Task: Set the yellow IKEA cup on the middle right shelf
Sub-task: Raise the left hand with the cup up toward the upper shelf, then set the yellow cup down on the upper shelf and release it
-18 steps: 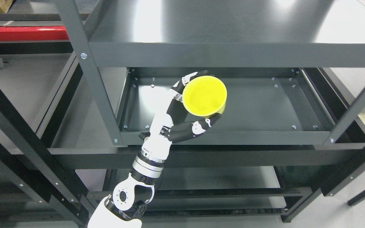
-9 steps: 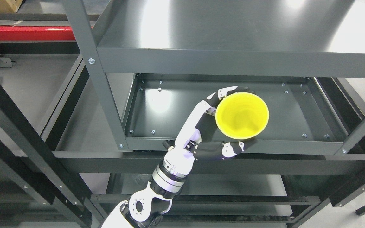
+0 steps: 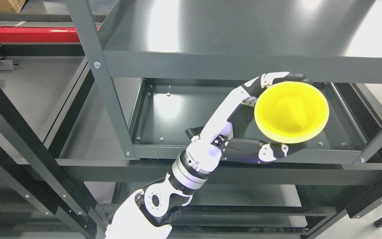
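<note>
Yellow, smooth and round-rimmed, the plastic cup is seen from above with its open mouth facing the camera and its inside bare. It is held in the air over the right part of the dark grey metal middle shelf, in front of that shelf's recessed tray and just below the front edge of the top shelf. Whether its base touches the tray cannot be told from this view.

The left hand, white with black finger segments, is clamped on the cup. One finger curves over the far upper rim, and another digit runs along the near lower rim, so the cup sits between them, to the right of the palm. The white and silver wrist and forearm rise from the lower left, crossing the shelf's front lip.

A grey upright post with bolts stands left of the tray. Beyond it lies a second dark shelf surface, and a red bar shows at the upper left. A lower shelf is partly visible beneath. The right arm does not show.
</note>
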